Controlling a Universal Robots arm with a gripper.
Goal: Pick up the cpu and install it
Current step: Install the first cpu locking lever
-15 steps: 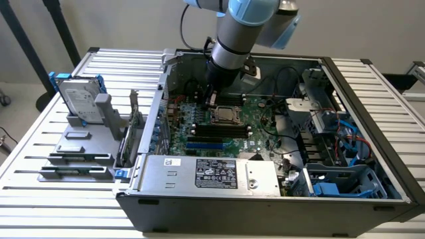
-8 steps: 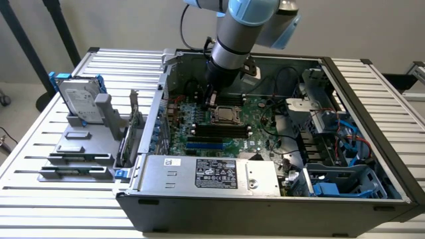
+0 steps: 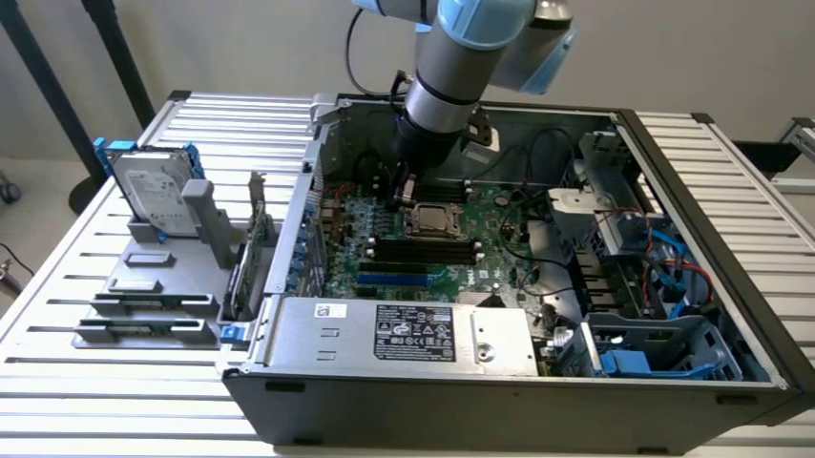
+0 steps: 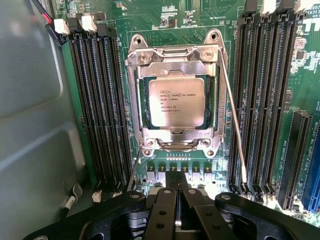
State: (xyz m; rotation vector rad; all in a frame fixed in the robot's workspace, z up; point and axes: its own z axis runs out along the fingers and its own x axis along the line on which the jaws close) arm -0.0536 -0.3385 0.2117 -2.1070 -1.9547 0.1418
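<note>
One arm reaches down into the open computer case (image 3: 708, 143), and its claw (image 4: 176, 176) is shut tight, the two black fingers (image 4: 165, 200) pressed flat against each other, gripping no part. It hangs just above the motherboard (image 4: 165, 20), close to the edge of the processor socket (image 4: 172, 68).

And there's the cpu (image 4: 176, 102): it lies flat and square in that socket, dull silver top facing up with its printed lettering showing, the metal frame sitting around its rim. The claw is near it but apart from it. A thin wire lever (image 4: 232, 125) runs along one side of the socket. Banks of long black memory slots (image 4: 100, 110) flank the socket on both sides.

Out on the slatted surface (image 3: 52, 286), on the exterior view's left, a hard drive (image 3: 151, 191) in a blue frame stands upright in a grey holder (image 3: 153, 286), well apart from the case.
</note>
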